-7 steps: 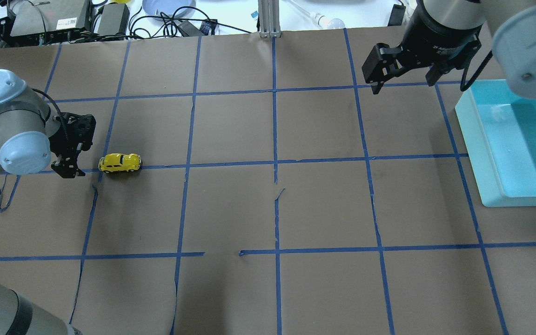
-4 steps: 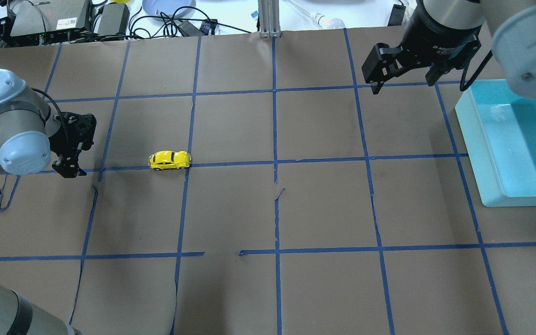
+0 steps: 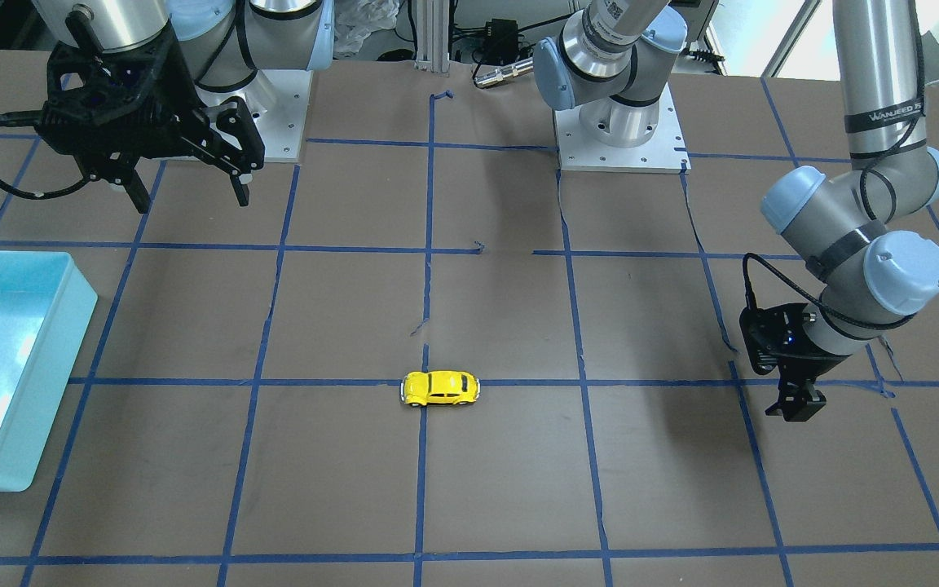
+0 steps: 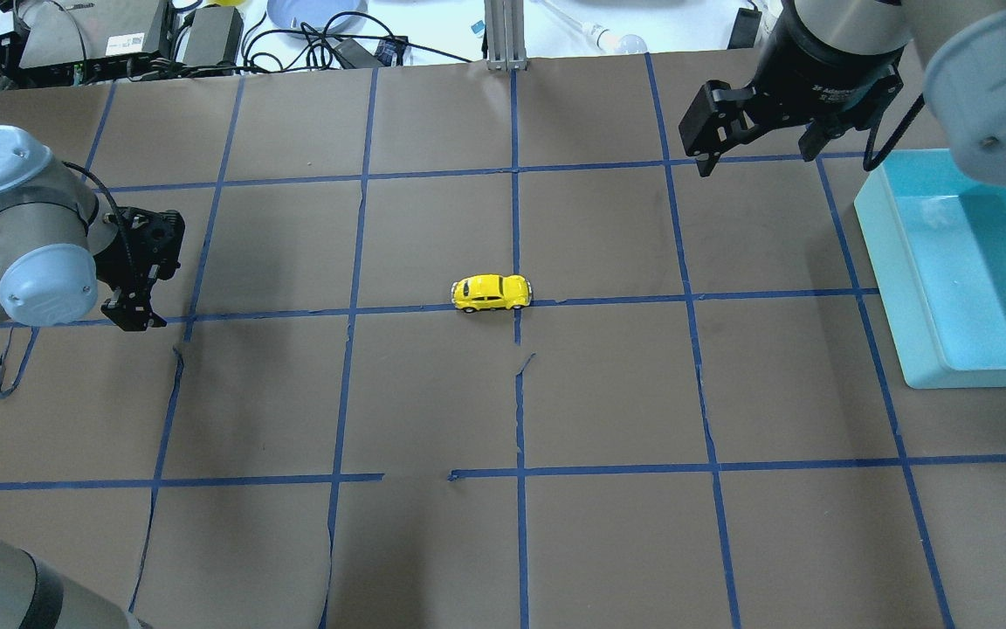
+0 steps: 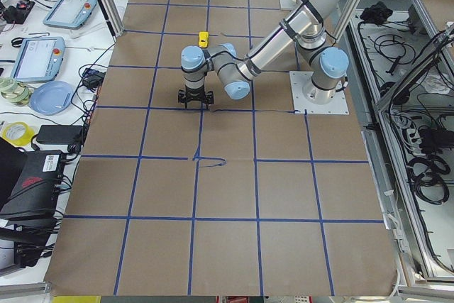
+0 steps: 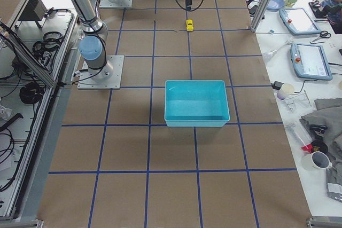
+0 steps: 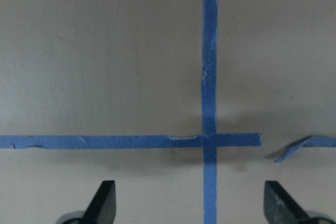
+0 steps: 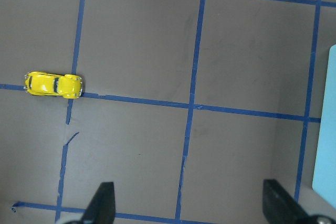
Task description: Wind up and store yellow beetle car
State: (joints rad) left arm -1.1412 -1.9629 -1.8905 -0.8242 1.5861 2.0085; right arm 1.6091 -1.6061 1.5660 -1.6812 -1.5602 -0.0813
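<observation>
The yellow beetle car (image 4: 492, 293) stands free on its wheels at the table's middle, on a blue tape crossing. It also shows in the front view (image 3: 440, 387), the right wrist view (image 8: 53, 85) and both side views (image 5: 203, 39) (image 6: 189, 25). My left gripper (image 4: 131, 316) is open and empty, low over the table, far to the car's left. The left wrist view (image 7: 189, 203) shows only tape between its fingers. My right gripper (image 4: 756, 155) is open and empty, high above the table at the far right, beyond the car.
A light-blue bin (image 4: 883, 271) stands at the table's right edge, near my right arm; it also shows in the front view (image 3: 82, 302). Brown paper with a blue tape grid covers the table. Cables and devices lie beyond the far edge.
The car has rolled on its own to the right along the tape line, from beside my left gripper to the table's middle. Both grippers stay open and almost still.
</observation>
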